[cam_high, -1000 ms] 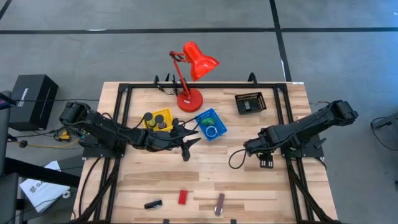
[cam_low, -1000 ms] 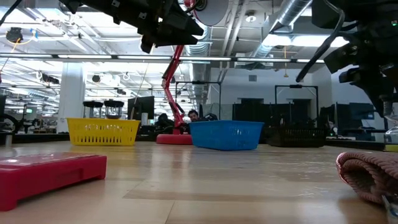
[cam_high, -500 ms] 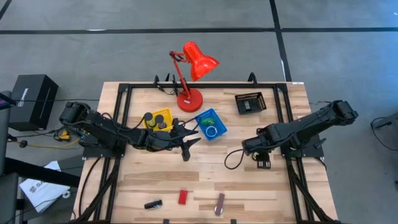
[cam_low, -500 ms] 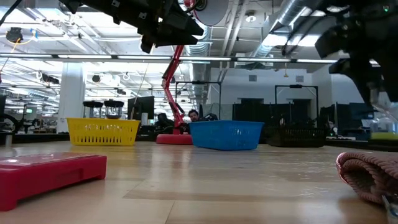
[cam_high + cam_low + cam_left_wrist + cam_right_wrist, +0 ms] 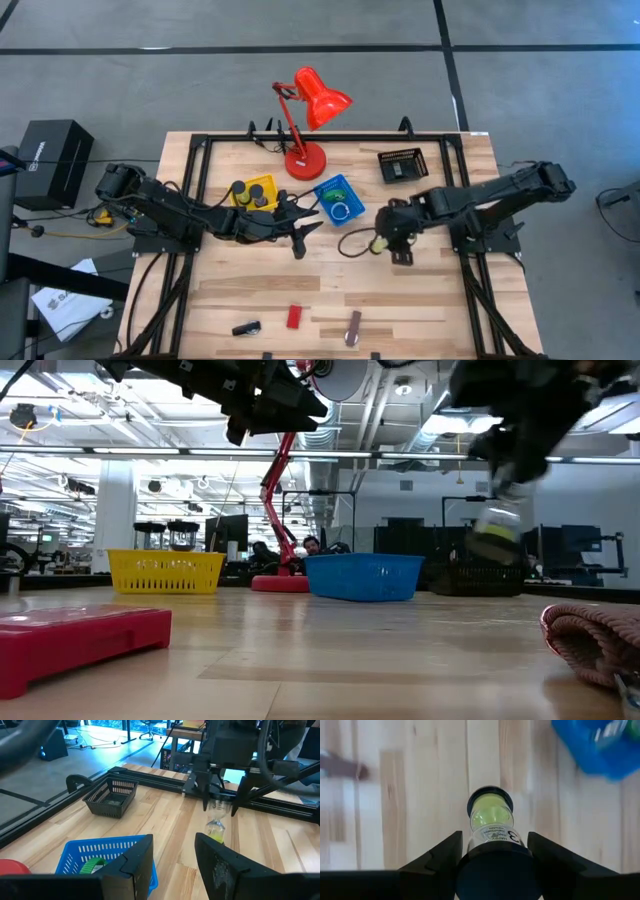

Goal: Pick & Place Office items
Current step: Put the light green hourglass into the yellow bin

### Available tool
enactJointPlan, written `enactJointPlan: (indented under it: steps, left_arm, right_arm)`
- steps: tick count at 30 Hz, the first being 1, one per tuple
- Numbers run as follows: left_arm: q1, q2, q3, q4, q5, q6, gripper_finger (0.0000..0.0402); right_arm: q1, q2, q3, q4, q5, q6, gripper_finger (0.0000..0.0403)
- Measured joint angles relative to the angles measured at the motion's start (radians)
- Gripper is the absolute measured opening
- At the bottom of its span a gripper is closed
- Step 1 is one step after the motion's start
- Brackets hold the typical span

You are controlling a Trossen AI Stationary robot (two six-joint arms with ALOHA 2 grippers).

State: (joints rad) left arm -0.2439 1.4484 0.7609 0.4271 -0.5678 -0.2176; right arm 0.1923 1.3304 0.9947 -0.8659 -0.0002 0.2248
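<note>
Both arms are dark, near black, built of rounded jointed links; the left arm (image 5: 190, 215) shows bulky housings and a loose black cable beside its base; the right arm (image 5: 490, 195) is slimmer, with a black cable looping under its wrist; the left gripper (image 5: 172, 857) has two broad, flat, matt black fingers with angular tips; the right gripper (image 5: 492, 845) has two black wedge-shaped fingers flanking a round black body.

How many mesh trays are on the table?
3: a yellow tray by the left arm, a blue tray beside it, and a black tray near the back right.
</note>
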Motion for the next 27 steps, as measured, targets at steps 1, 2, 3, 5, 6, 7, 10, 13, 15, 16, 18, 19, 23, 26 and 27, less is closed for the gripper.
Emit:
enactJointPlan:
  steps: [1, 2, 3, 5, 6, 7, 10, 13, 15, 16, 18, 19, 23, 26, 27]
  left_arm:
    - [0.000, 0.000, 0.000, 0.000, 0.000, 0.000, 0.0140]
    - [0.001, 0.000, 0.000, 0.000, 0.000, 0.000, 0.0140]
    - [0.001, 0.000, 0.000, 0.000, 0.000, 0.000, 0.0140]
    - [0.001, 0.000, 0.000, 0.000, 0.000, 0.001, 0.0140]
    - [0.001, 0.000, 0.000, 0.000, 0.000, 0.001, 0.0140]
    - [0.001, 0.000, 0.000, 0.000, 0.000, 0.001, 0.0140]
    - [0.001, -0.001, 0.000, -0.001, 0.000, 0.048, 0.0140]
    - [0.000, -0.029, 0.000, -0.026, 0.000, 0.128, 0.0140]
    - [0.000, -0.066, 0.001, -0.064, -0.004, 0.148, 0.0140]
    - [0.000, -0.091, 0.002, -0.106, -0.007, 0.149, 0.0140]
    - [0.000, -0.153, -0.002, -0.215, -0.022, 0.133, 0.0140]
    - [0.000, -0.186, 0.000, -0.264, -0.021, 0.111, 0.0140]
    - [0.000, -0.326, 0.000, -0.460, -0.031, 0.007, 0.0140]
    - [0.000, -0.400, 0.000, -0.558, -0.046, -0.029, 0.0140]
    - [0.000, -0.423, 0.000, -0.588, -0.046, -0.031, 0.0140]
  right_arm:
    - [-0.011, 0.000, 0.000, 0.029, 0.000, -0.020, 0.0199]
    - [-0.022, 0.000, 0.000, 0.059, 0.000, -0.041, 0.0200]
    - [-0.032, 0.000, 0.000, 0.087, -0.001, -0.060, 0.0201]
    - [-0.054, 0.016, 0.005, 0.139, -0.001, -0.099, 0.0199]
    - [-0.064, 0.032, 0.015, 0.154, -0.001, -0.117, 0.0197]
    - [-0.071, 0.051, 0.029, 0.150, -0.001, -0.134, 0.0197]
    - [-0.093, 0.142, 0.110, 0.149, -0.002, -0.187, 0.0197]
    - [-0.103, 0.257, 0.215, 0.123, -0.048, -0.271, 0.0197]
    - [-0.103, 0.335, 0.302, 0.097, -0.059, -0.329, 0.0197]
    - [-0.102, 0.371, 0.348, 0.076, -0.055, -0.356, 0.0197]
    - [-0.106, 0.449, 0.444, 0.011, -0.046, -0.405, 0.0197]
    - [-0.108, 0.487, 0.491, -0.015, -0.045, -0.422, 0.0197]
    - [-0.118, 0.630, 0.678, -0.124, -0.039, -0.479, 0.0197]
    - [-0.120, 0.731, 0.808, -0.202, -0.039, -0.520, 0.0197]
    - [-0.122, 0.763, 0.848, -0.228, -0.039, -0.530, 0.0197]
